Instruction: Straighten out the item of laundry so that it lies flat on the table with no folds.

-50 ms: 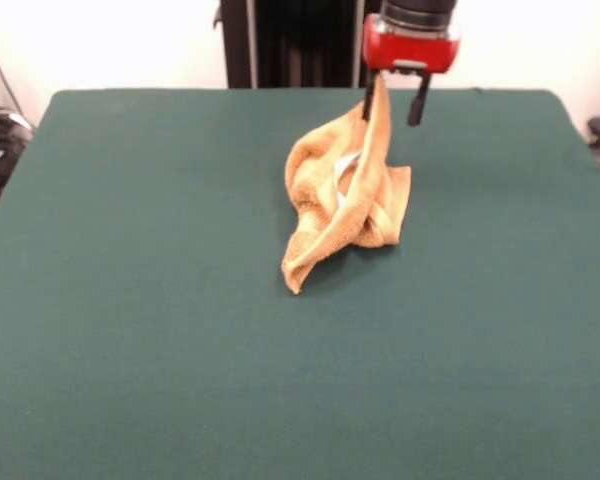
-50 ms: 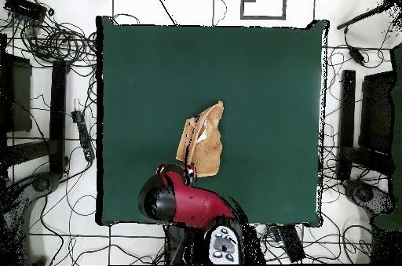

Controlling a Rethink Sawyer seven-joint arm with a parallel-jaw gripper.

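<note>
The red-and-black gripper (image 1: 392, 105), fingers parted with one corner caught against a finger, keeps the golden-yellow terry towel (image 1: 345, 200) raised at the far centre of the dark green felt table (image 1: 130, 300) so that its folds hang, lower end trailing on the cloth.

Front camera faces table (image 1: 130, 350); overhead looks down.

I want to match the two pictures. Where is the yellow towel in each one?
Front view: the towel rests against the gripper right of center, its lower end on the green table.
Overhead view: it lies just below center, above the red arm.
Shared landmark: the red arm meets the towel in both views.
</note>
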